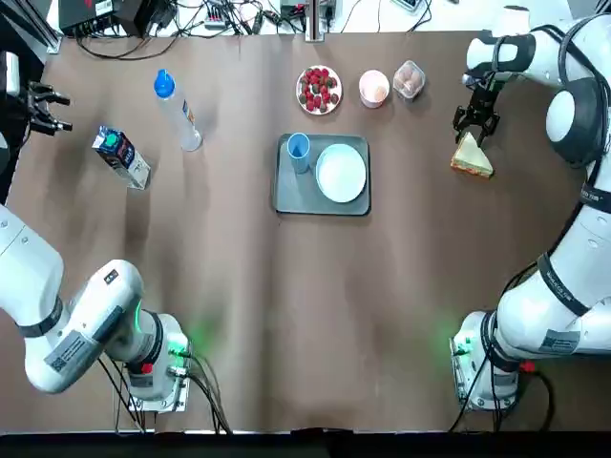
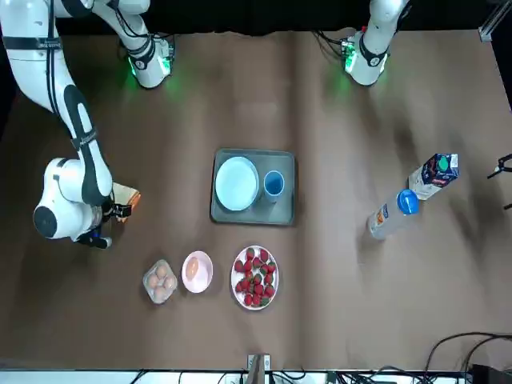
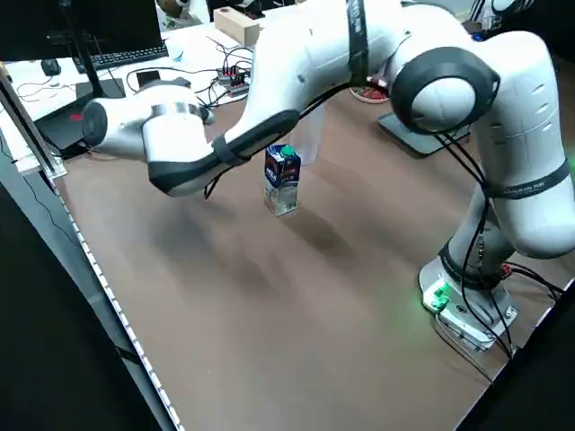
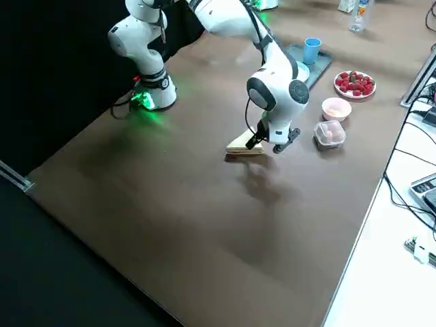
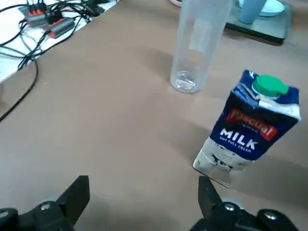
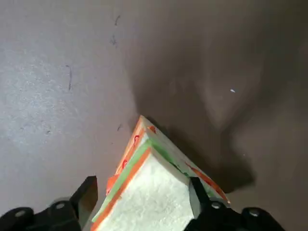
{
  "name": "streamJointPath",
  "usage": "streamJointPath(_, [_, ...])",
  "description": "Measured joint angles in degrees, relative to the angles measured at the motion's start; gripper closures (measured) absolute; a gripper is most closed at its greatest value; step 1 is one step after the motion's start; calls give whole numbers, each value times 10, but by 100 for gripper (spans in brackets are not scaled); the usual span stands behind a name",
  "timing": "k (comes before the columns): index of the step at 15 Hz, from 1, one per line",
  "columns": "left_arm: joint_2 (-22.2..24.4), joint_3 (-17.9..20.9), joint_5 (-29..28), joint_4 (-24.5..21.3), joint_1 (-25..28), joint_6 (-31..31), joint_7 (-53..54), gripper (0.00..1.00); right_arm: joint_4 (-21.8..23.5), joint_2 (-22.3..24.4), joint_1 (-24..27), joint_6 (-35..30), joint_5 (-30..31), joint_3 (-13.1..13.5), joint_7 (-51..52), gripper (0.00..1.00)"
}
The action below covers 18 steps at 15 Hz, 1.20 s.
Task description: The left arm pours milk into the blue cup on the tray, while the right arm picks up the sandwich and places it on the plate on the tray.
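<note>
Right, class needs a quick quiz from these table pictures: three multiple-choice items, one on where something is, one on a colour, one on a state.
1. Where does the blue plastic cup stand?
A. on the grey tray, beside the white round plate
B. on the plate
C. by the strawberries

2. What colour is the cap of the blue milk carton?
A. red
B. green
C. white

3. What is the state of the triangular sandwich?
A. on the plate
B. lifted clear of the table
C. lying on the brown table, the open right gripper around it

Answers: 1 A, the top view shows the cup on the tray next to the plate. 2 B, the left wrist view shows a green cap. 3 C, the right side view shows it on the table, a finger at each side.
</note>
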<state>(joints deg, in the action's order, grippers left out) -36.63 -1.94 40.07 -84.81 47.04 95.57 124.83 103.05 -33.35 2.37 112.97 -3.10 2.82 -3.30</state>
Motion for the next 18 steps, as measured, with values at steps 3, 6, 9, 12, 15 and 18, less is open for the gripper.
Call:
streamJointPath(3, [-16, 0, 0, 6, 0, -32, 12, 0, 17, 0, -2, 0, 0, -1, -1, 15])
streamJointPath(6, [-22, 0, 0, 6, 1, -48, 13, 0, 23, 0, -7, -2, 1, -1, -3, 21])
streamJointPath(9, [-41, 0, 0, 6, 1, -59, 13, 0, 24, 0, -8, -8, 2, -1, -4, 30])
streamJointPath(12, [-64, 0, -3, 6, 1, -74, 28, 0, 24, 1, -8, -17, 8, -1, -4, 52])
streamJointPath(15, [-77, -2, -15, 7, 0, -100, 112, 0, 22, 3, -9, -33, 20, -2, -4, 75])
streamJointPath(18, [-86, -2, -16, 7, -3, -109, 159, 0, 20, 4, -9, -39, 26, -2, -4, 85])
